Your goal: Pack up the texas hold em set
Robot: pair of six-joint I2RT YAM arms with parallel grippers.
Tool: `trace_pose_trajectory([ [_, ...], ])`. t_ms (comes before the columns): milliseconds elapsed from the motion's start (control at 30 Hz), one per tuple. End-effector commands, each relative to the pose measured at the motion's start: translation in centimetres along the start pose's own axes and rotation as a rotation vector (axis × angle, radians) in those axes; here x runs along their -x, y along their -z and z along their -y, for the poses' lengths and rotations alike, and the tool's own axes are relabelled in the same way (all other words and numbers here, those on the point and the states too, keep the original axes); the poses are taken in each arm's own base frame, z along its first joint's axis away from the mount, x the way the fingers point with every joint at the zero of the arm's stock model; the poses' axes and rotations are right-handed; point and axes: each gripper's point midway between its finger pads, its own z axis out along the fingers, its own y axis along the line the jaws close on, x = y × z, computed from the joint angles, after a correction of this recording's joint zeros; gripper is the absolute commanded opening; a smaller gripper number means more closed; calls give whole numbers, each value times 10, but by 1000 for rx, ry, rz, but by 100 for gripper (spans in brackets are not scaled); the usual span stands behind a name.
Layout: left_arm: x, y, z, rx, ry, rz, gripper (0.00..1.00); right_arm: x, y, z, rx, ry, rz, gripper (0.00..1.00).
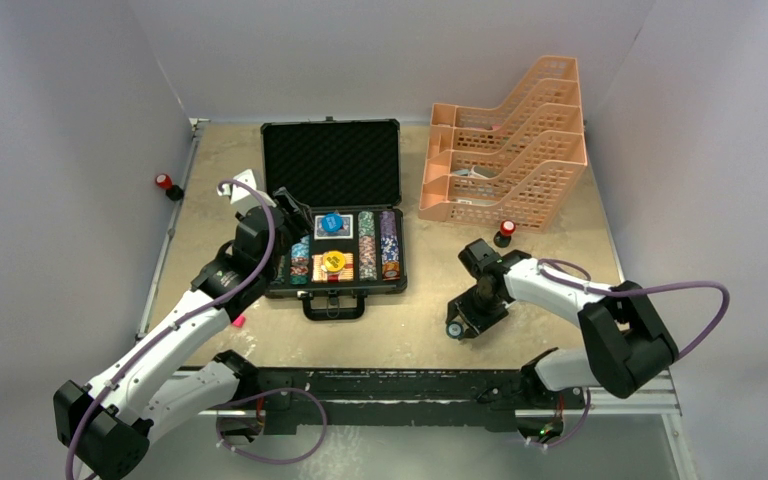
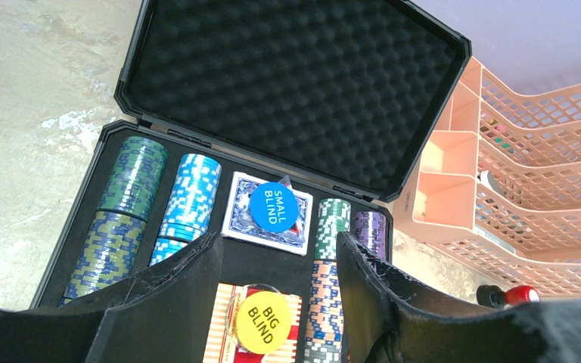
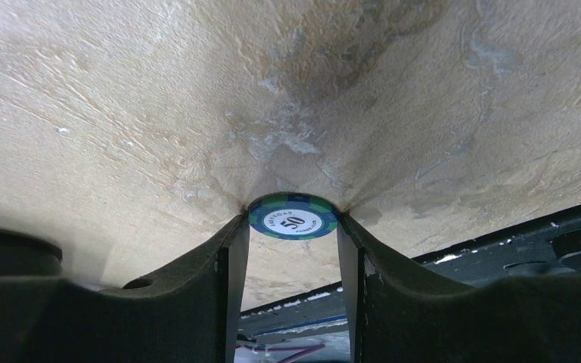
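The black briefcase (image 1: pixel 332 165) lies open at the back middle of the table, its foam lid up. Rows of multicoloured poker chips (image 2: pixel 189 197) fill its slots. A blue card deck (image 2: pixel 236 221) carries the blue SMALL BLIND button (image 2: pixel 272 204), and a red deck (image 2: pixel 219 333) carries the yellow BIG BLIND button (image 2: pixel 263 321). My left gripper (image 2: pixel 280 242) hovers open over the case's near left, holding nothing. A single blue-green 50 chip (image 3: pixel 293 218) lies flat on the table to the right of the case, and my right gripper (image 3: pixel 293 224) has both fingertips pressed against its edges.
A peach lattice tray rack (image 1: pixel 505 150) stands at the back right. A red-capped object (image 1: pixel 504 232) sits just in front of it, and another (image 1: pixel 165 183) sits by the left wall. A pink marker (image 1: pixel 238 320) shows beside the left arm. The black table rail (image 1: pixel 410 385) runs along the near edge.
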Motion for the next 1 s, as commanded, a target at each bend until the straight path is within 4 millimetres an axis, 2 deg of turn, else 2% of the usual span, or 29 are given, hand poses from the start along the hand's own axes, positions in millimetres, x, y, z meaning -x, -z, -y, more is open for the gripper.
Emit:
trace_pose_trajectory([
  [0,13,1,3,-8,6,40,56,38,-14,-6,-2,25,207,48],
  [167,4,1,12,-58,-7,-6,60,40,-12,-11,7,51,219,51],
  [267,-16,0,23,-132,-26,-80,68,40,-11,-12,-3,64,217,52],
  [433,-49,4,43,-276,4,-198,70,36,-16,-12,-25,82,190,54],
  [567,-57,4,45,-299,17,-223,70,32,-25,-3,-96,82,157,55],
  [667,-57,5,45,-301,12,-222,71,26,-31,2,-132,100,120,52],
  [800,-59,6,46,-313,5,-233,74,27,-34,-1,-128,119,117,41],
  [967,-75,10,55,-385,5,-283,75,24,-22,-14,-62,137,110,33],
])
